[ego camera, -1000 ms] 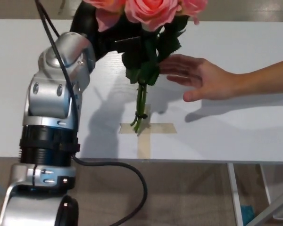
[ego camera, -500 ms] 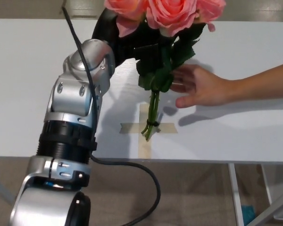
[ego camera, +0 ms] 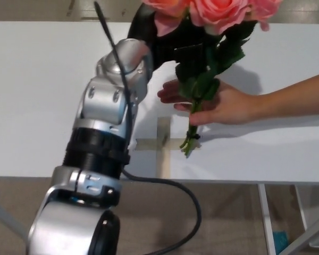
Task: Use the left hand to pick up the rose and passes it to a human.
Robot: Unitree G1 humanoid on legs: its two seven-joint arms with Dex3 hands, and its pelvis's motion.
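Head view shows the left hand [ego camera: 167, 42] clamped on the rose [ego camera: 215, 13] high on its leafy stem, lifted clear of the white surface [ego camera: 37, 95] — so the person's hand [ego camera: 215, 103] can close around the bare lower stem.

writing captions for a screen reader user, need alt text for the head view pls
The robot's black left hand holds a bunch of pink roses with green leaves and stems above a white table, while a person's open hand reaches in from the right and touches the stems. A cross of tan tape marks the table below the stem ends.
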